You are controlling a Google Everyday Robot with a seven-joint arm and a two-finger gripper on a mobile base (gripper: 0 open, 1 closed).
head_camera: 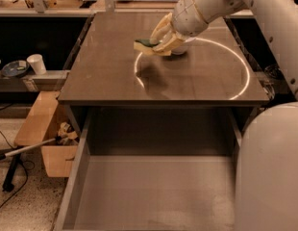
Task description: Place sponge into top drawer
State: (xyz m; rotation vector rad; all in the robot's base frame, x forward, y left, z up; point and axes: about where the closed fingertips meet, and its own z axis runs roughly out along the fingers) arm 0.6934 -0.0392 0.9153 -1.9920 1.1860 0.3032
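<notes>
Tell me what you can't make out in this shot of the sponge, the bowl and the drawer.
All in the camera view:
1. The sponge: its far end is hidden inside the gripper, which holds it above the table.
2. The bowl: mostly hidden behind the gripper.
3. The drawer: its front is cut off by the bottom edge, and its right side is hidden by the robot's body.

brown table [105, 81], speckled floor [33, 207]

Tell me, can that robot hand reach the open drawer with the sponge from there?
Probably yes. The gripper holds the sponge above the table, and the top drawer stands pulled open below its front edge, with nothing between them.
</notes>
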